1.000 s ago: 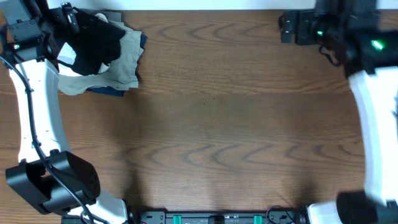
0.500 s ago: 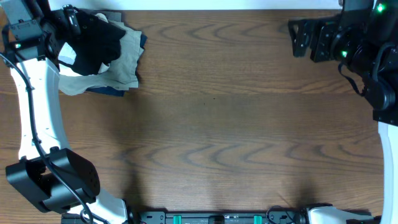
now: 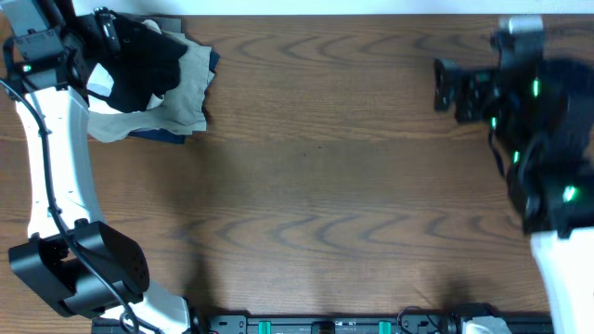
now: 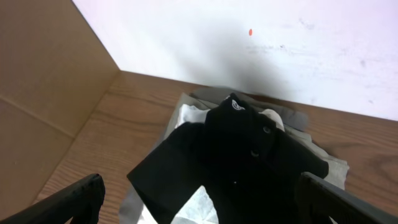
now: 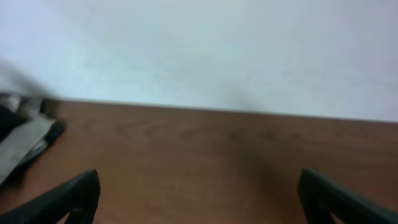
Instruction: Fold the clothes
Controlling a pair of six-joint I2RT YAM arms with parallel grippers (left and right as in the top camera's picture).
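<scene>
The black T-shirt [image 3: 148,63] lies crumpled on top of a pile of garments at the table's far left corner. In the left wrist view the black T-shirt [image 4: 242,158] shows a small white logo and sits between the fingers. My left gripper [image 4: 202,202] is open high above the pile, with nothing held. It shows at the far left in the overhead view [image 3: 100,30]. My right gripper [image 3: 447,85] is open and empty over the far right of the table, its fingers wide apart in the right wrist view [image 5: 199,199].
A khaki-grey garment [image 3: 186,88] and a cream-white garment [image 3: 100,109] lie under the black T-shirt. A cardboard wall [image 4: 43,93] stands left of the pile. A white wall [image 5: 205,50] runs along the table's far edge.
My right arm has swung toward the near side and turned, its gripper moving slightly right. The left arm and the pile have not moved.
</scene>
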